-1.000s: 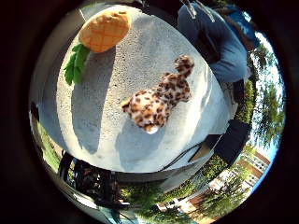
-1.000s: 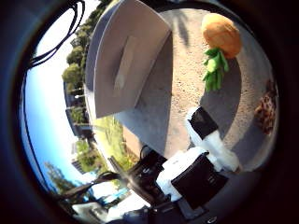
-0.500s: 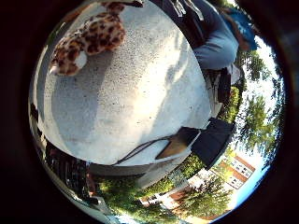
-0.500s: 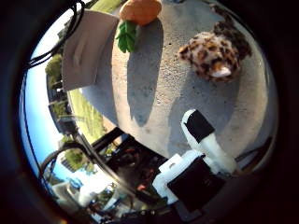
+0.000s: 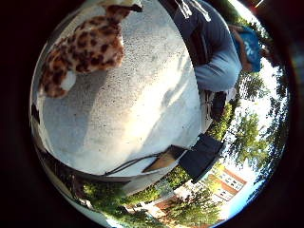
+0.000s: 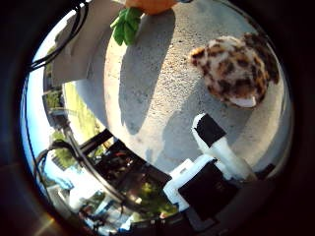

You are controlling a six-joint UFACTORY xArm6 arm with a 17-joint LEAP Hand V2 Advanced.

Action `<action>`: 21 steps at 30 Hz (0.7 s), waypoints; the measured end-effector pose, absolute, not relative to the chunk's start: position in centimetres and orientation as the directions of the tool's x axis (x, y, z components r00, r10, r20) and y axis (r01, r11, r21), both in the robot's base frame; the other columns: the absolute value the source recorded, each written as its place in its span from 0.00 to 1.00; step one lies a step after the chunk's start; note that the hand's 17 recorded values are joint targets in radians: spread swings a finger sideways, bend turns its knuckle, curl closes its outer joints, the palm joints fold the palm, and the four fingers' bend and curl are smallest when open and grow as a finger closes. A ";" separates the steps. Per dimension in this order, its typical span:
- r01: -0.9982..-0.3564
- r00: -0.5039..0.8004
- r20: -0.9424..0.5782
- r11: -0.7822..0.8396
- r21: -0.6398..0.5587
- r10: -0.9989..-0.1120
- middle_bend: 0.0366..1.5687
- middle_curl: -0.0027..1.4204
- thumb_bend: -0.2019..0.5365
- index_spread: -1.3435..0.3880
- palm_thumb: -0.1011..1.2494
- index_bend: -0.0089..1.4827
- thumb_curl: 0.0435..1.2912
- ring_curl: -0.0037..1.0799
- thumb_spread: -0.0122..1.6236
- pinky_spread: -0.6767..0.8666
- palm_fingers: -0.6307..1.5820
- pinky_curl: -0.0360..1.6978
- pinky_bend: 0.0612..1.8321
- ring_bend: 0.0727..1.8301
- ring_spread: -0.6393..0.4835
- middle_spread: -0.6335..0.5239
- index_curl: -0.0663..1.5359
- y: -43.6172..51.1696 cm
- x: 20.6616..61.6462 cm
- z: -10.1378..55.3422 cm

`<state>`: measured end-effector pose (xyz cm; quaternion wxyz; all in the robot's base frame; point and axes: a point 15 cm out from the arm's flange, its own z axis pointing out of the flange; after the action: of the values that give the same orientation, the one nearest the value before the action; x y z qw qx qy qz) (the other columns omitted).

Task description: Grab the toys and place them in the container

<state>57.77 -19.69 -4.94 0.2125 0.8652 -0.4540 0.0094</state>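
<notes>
A leopard-spotted plush toy (image 6: 235, 70) lies on the round grey stone table (image 5: 137, 114), close below my palm. Its spotted body (image 5: 83, 50) also fills a corner of the little finger side view. An orange plush pineapple with green leaves (image 6: 129, 22) lies further off on the same table, beside the white container (image 6: 81, 44) at the table's rim. One finger of my hand (image 6: 216, 147) reaches out straight, white with a black tip, ending just short of the leopard toy and not touching it.
A person in a blue top (image 5: 213, 52) sits at the table's far side. A dark folded chair (image 5: 202, 154) stands by the table edge. Grass, trees and a building lie beyond.
The camera has dropped closer to the table and the leopard toy, which now looks larger in both views. The pineapple and container have slid toward the edge of the picture.
</notes>
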 end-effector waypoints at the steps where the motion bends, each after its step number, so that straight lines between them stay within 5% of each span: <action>1: -0.789 0.589 0.232 -0.488 0.373 -0.774 0.09 0.21 0.23 0.59 0.61 0.12 0.25 0.32 0.67 0.72 0.30 0.19 0.18 0.12 0.81 0.57 0.20 -20.2 57.7 -5.1; 11: -0.781 0.590 0.230 -0.474 0.407 -0.774 0.09 0.22 0.23 0.61 0.61 0.13 0.25 0.31 0.66 0.72 0.32 0.19 0.18 0.12 0.80 0.56 0.20 -21.4 56.3 -7.4; 14: -0.784 0.590 0.232 -0.479 0.396 -0.773 0.10 0.22 0.24 0.65 0.62 0.13 0.25 0.32 0.66 0.73 0.39 0.18 0.18 0.16 0.79 0.54 0.21 -21.5 56.5 -7.8; 17: -0.787 0.585 0.232 -0.475 0.394 -0.777 0.16 0.25 0.24 0.64 0.63 0.14 0.25 0.34 0.65 0.72 0.55 0.16 0.17 0.23 0.75 0.49 0.21 -21.8 56.3 -8.0; 21: -0.800 0.586 0.254 -0.499 0.334 -0.769 0.37 0.36 0.25 0.57 0.66 0.06 0.27 0.51 0.65 0.69 0.69 0.20 0.23 0.49 0.67 0.42 0.16 -22.1 57.9 -8.0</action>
<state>57.85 -22.11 -8.02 0.2119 0.8651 -0.4533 0.0361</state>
